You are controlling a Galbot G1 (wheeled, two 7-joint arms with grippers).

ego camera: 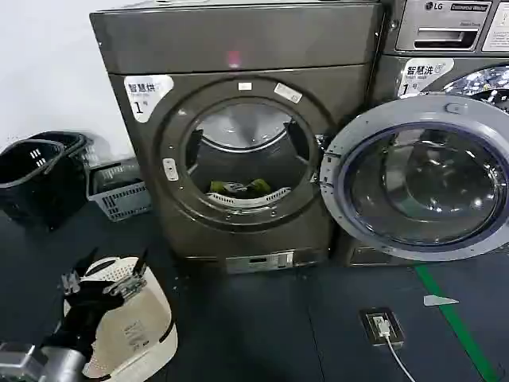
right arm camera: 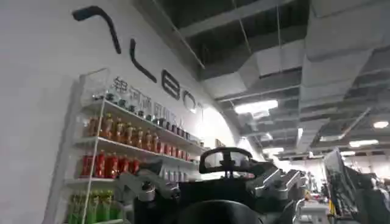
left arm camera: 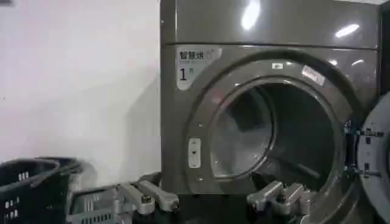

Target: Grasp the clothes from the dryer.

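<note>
- Clothes [ego camera: 238,189]: small soft bundle of yellow-green fabric mixed with dark and white pieces, lying at the near bottom lip of the drum, just inside the round opening, with no gripper touching it.
- Dryer [ego camera: 238,48]: large dark bronze-grey front-loading machine with a plain upper panel, standing at the far centre of the scene; a white sticker marked 1 [ego camera: 146,93] sits at its upper left corner.
- Dryer door [ego camera: 421,177]: round, silver-rimmed with dark glass, swung fully open to the right, hinged at the right edge of the porthole.
- Left gripper [ego camera: 105,282]: black and metal, low at the near left, well apart from the dryer; fingers [left arm camera: 146,198] spread open, holding nothing, pointing toward the porthole.
- Right gripper [right arm camera: 210,185]: aimed up at a ceiling and a shelf of bottles; fingers spread apart, empty.
- White perforated laundry basket [ego camera: 139,330]: on the floor at the near left, below the left gripper.
- Black basket [ego camera: 36,171] and grey crate [ego camera: 118,189]: far left, beside the dryer.
- Silver-panelled LG machine [ego camera: 449,28]: far right, adjoining the dryer.
</note>
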